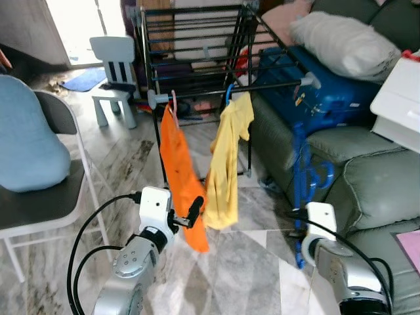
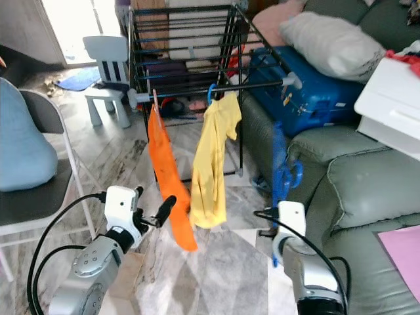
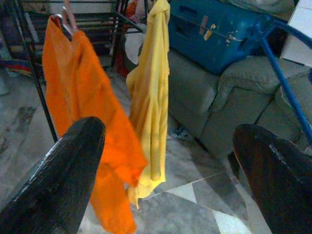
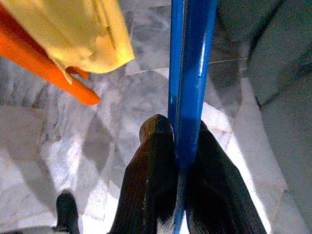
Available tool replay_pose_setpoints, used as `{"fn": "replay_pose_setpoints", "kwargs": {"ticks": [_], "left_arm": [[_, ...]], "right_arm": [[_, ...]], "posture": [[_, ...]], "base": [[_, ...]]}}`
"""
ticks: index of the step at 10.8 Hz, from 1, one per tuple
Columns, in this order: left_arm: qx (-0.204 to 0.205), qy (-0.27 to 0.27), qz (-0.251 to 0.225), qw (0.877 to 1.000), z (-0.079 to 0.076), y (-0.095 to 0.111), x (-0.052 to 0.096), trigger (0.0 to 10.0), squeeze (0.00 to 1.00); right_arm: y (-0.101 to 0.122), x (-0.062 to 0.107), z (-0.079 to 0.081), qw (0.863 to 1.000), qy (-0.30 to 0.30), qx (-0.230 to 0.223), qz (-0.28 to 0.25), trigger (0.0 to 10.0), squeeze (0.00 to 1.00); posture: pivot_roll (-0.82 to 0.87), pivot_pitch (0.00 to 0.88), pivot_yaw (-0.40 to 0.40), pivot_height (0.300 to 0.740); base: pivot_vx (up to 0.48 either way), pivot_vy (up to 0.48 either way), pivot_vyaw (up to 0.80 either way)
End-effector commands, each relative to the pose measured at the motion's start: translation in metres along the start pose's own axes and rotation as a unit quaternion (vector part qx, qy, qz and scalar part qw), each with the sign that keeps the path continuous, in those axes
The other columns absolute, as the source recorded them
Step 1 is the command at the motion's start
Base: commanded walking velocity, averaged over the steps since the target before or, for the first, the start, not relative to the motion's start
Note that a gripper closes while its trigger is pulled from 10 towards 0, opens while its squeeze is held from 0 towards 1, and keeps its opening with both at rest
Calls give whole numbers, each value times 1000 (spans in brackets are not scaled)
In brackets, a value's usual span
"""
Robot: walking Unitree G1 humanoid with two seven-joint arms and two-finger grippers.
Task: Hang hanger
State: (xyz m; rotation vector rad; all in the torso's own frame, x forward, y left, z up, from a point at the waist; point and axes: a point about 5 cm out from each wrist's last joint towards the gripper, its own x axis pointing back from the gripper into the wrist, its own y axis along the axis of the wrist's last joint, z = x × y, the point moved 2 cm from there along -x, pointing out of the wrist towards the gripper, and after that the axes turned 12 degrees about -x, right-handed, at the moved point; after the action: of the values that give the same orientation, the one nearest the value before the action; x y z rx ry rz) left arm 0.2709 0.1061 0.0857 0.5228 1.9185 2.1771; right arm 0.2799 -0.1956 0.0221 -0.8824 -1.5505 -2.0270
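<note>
Already the right gripper (image 4: 178, 146) is clamped on the blue hanger (image 1: 300, 172), held upright beside the sofa (image 1: 367, 177) — thin, stiff and light, probably slick plastic. Gripped low on its bar, it may swing; the left gripper (image 3: 170, 170) hangs spread and empty near the orange shirt (image 1: 180, 174).

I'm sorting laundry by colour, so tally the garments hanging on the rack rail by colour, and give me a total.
Orange garment: 1
Yellow garment: 1
Total on the rack rail: 2
</note>
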Motion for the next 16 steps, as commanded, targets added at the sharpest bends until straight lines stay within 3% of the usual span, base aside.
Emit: {"fn": "replay_pose_setpoints", "kwargs": {"ticks": [1,5,9,16], "left_arm": [[-5,2,-4,1000,2,2,0,10000,0],[8,-4,-7,1000,0,2,0,10000,0],[12,-7,-8,1000,-2,2,0,10000,0],[15,-10,-9,1000,-3,2,0,10000,0]], "right_arm": [[0,0,2,1000,9,6,3,10000,0],[0,2,7,999,35,34,5,10000,0],[-1,2,7,999,39,38,5,10000,0],[0,1,7,999,34,39,2,10000,0]], "posture": [[-120,9,-3,740],[-125,15,-6,740],[-127,15,-7,740],[-126,14,-7,740]], "base": [[0,0,0],[342,0,0],[371,0,698],[358,-314,60]]}}
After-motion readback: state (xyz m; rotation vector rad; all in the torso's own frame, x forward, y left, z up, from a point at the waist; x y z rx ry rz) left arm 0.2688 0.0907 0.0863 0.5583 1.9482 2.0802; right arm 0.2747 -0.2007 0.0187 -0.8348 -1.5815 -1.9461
